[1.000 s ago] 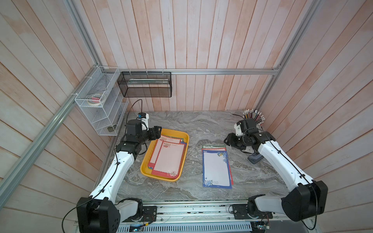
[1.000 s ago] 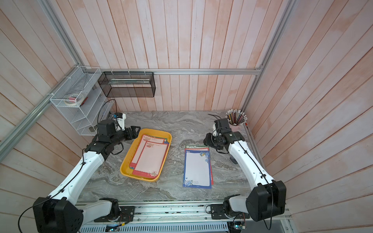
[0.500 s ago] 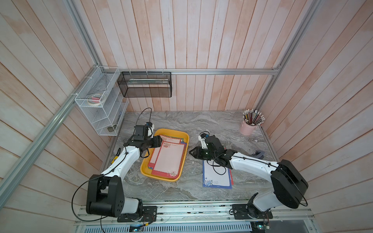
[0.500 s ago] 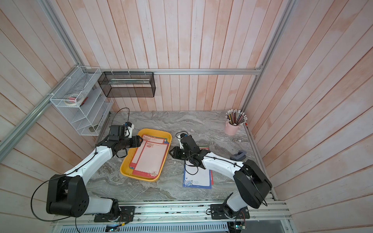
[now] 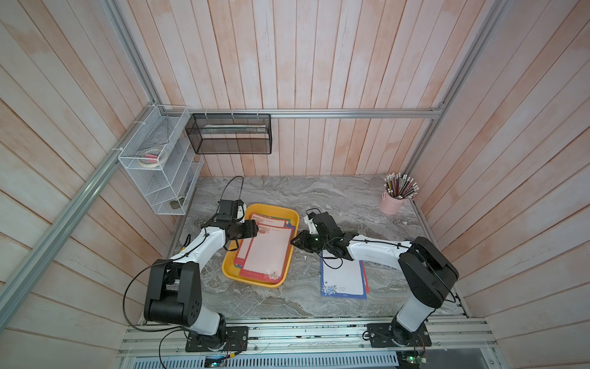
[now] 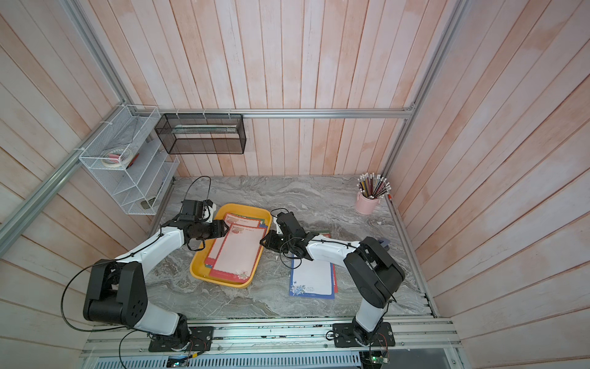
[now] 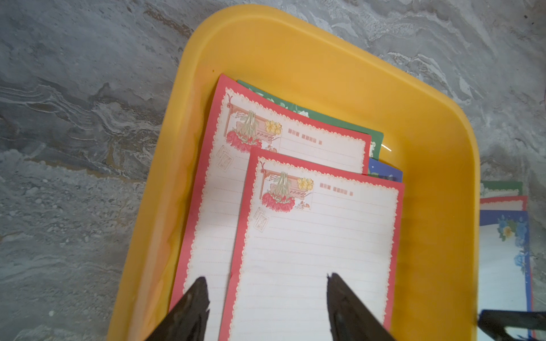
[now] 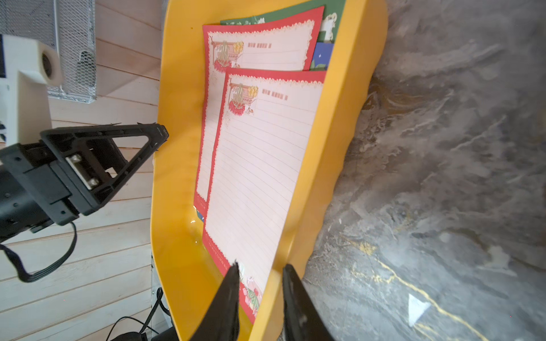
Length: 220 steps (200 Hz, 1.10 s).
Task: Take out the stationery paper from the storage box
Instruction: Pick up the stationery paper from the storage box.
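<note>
One grey, marble-patterned table point(image 5: 287, 195) carries everything. On my screens I count one white wire rack point(image 5: 159, 179) on the left wall and one black mesh basket point(image 5: 230, 134) on the back wall. One storage box point(image 5: 277, 209), smooth yellow plastic with rounded corners and low walls, lies left of the table's middle. The stationery paper point(image 5: 266, 252) lies in it. I count four sheets: two red-bordered ones with lined pale centres on top, then a green corner and a blue corner peeking out beneath. Anything lower is hidden. One loose stack point(image 5: 343, 278) of three thin sheets lies right of the middle, toward the front edge. Blue is on top, red and green show only as slivers, and its far end is crossed by the right arm point(image 5: 376, 252). One pink pencil cup point(image 5: 391, 204) stands at the far right corner. The left gripper point(image 7: 266, 279) hangs over the top red sheet, claw wide and holding nothing. The right gripper point(image 8: 261, 270) sits at the box's right wall, claw narrow but not closed. That wall and the top sheet's flowered corner show through the gap, and I cannot tell whether its tips touch either.
</note>
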Tool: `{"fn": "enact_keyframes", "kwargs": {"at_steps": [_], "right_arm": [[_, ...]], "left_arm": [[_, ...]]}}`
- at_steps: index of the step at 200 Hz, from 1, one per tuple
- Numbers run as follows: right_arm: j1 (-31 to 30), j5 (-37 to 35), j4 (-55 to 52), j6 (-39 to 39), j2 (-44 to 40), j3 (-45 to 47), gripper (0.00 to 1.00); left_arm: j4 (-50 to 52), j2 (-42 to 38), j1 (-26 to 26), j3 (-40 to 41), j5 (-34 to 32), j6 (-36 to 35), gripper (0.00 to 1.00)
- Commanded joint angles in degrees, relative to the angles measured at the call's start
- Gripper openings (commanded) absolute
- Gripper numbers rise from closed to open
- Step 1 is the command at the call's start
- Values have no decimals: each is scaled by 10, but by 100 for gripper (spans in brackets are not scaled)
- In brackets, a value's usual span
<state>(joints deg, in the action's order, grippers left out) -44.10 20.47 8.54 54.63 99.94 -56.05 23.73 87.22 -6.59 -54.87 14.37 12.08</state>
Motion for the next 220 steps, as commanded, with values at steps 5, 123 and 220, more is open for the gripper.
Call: {"fn": "enact_keyframes", "kwargs": {"at_steps": [5, 123, 220], "right_arm": [[16, 29, 7, 7, 27, -26, 21], [50, 105, -45, -51, 104, -121, 18], [49, 118, -39, -46, 104, -107, 23]], "left_arm": [[11, 12, -5, -8, -3, 10, 65], [33, 42, -20, -18, -57, 5, 66], [69, 107, -22, -52, -66, 11, 66]]}}
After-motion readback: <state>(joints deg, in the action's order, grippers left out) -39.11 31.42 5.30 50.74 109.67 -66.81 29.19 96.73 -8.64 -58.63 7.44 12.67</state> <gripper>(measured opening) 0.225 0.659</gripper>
